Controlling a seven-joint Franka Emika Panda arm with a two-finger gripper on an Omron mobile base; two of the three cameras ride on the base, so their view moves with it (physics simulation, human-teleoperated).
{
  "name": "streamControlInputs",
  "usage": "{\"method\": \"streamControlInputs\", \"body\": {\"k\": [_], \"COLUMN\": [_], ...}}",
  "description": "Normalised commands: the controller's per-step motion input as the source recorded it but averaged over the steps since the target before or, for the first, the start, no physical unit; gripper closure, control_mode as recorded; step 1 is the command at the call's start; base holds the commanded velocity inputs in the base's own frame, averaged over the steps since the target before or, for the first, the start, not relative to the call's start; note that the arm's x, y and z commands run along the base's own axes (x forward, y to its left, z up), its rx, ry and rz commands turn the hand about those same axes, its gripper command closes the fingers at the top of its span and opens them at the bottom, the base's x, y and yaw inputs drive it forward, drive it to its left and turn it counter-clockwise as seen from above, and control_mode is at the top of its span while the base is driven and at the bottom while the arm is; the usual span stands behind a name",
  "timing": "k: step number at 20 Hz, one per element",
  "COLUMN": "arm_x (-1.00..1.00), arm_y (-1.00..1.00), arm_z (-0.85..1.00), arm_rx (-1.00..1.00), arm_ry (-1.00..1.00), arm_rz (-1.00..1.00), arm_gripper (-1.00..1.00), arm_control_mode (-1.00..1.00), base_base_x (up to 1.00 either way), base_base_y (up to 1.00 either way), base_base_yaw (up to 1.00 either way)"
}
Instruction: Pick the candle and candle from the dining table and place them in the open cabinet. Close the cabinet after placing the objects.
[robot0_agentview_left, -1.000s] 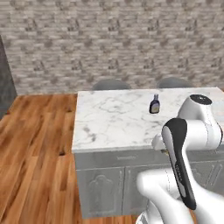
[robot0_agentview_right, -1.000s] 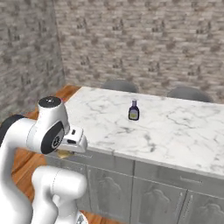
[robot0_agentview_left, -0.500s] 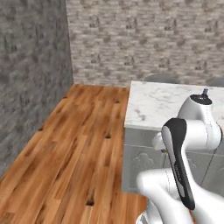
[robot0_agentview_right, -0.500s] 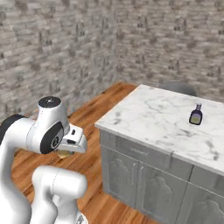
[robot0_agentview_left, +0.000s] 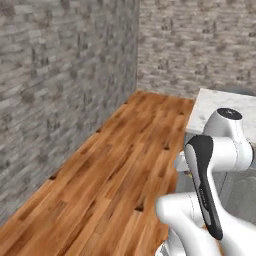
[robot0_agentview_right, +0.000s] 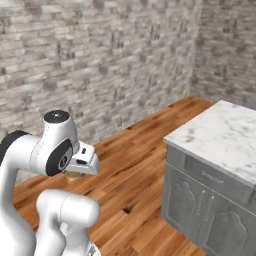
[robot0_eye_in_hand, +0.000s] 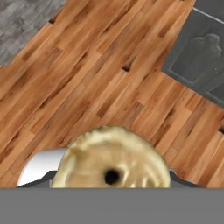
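A squat tan-gold candle with a dark wick hole fills the lower middle of the hand view, and it hides the finger tips. My gripper is shut on it, tucked close under the arm's white wrist; a sliver of the candle shows below the hand. The dining table with its white marble top stands to the right, and its corner shows behind the arm in the left base view. Its grey panelled base lies at the hand view's upper right. The cabinet is out of view.
Wooden plank floor stretches ahead and below the hand. Grey brick walls close the room on the left and at the back, meeting in a corner.
Both base views have swung left with the base: the table slid to the right edge, the bottle left the picture, and the brick wall came in. The candle stays in the gripper.
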Motion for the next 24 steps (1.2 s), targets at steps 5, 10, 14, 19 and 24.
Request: {"method": "streamControlInputs", "body": {"k": [5,10,14,19,24], "arm_x": [0.0,0.0,0.0,0.0,0.0], "arm_y": [0.0,0.0,0.0,0.0,0.0], "arm_z": [0.0,0.0,0.0,0.0,0.0], "arm_rx": [0.0,0.0,0.0,0.0,0.0], "arm_ry": [0.0,0.0,0.0,0.0,0.0], "arm_rz": [0.0,0.0,0.0,0.0,0.0], "arm_gripper": [1.0,1.0,1.0,1.0,1.0], "arm_control_mode": [1.0,1.0,1.0,1.0,1.0], "base_base_x": [-0.64,-0.55,-0.25,-0.01,0.09], "base_base_y": [0.32,0.35,0.38,0.6,0.66], "base_base_yaw": [0.44,0.46,0.4,0.27,0.24]}}
